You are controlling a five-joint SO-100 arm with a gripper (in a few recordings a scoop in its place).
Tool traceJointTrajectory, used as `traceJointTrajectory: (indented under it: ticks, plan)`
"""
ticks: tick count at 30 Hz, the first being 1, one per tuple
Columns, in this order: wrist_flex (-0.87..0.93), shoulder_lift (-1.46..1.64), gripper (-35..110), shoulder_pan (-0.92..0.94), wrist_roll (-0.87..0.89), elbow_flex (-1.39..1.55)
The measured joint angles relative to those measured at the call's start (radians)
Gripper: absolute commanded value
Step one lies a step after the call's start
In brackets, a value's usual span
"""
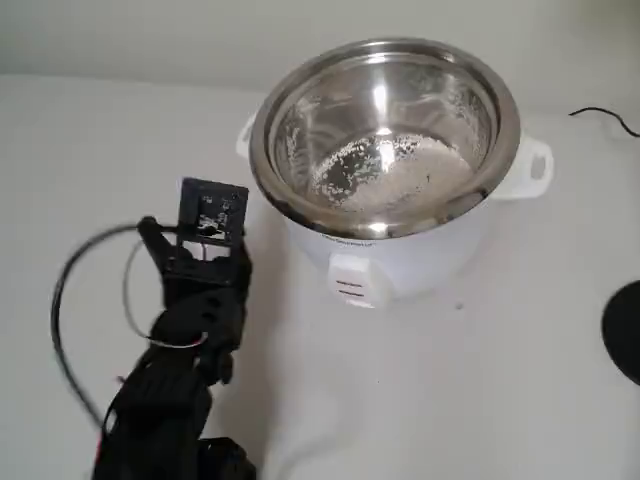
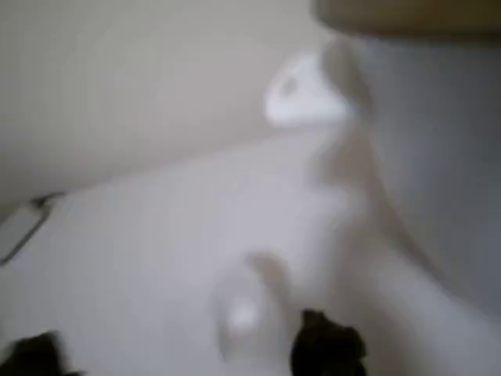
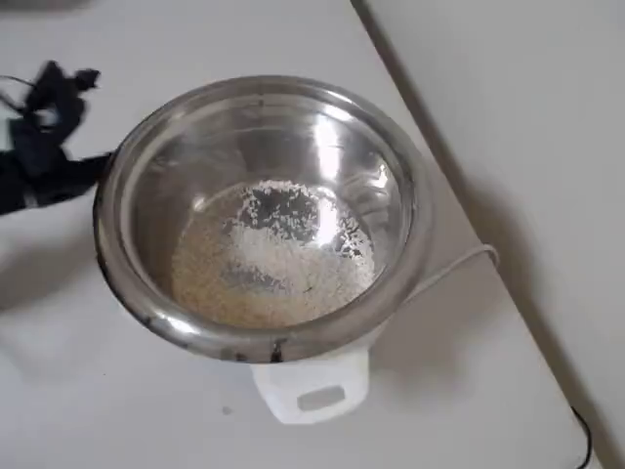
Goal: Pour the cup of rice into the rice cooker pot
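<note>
One layer of rice [image 3: 269,259] lies in the bottom of the rice cooker pot [image 1: 385,130], which stands on the white surface [image 1: 450,400]. The black arm [image 1: 185,330] sits left of it in the fixed view. A blurred shape in the wrist view, perhaps the cup [image 2: 243,313], stands near the gripper [image 2: 188,352]; I cannot tell whether the jaws are parted.

white table [image 1: 480,400], white rice cooker [image 1: 400,255] standing on it, thin cord [image 3: 459,266]
</note>
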Motion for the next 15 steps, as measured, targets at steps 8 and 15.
traceJointTrajectory:
  ticks: [8, 15]
  plan:
    - [0.623, 0.422, 1, 0.161, 0.419, -0.057]
    - [1.023, 0.468, 0, 0.374, 0.695, -0.160]
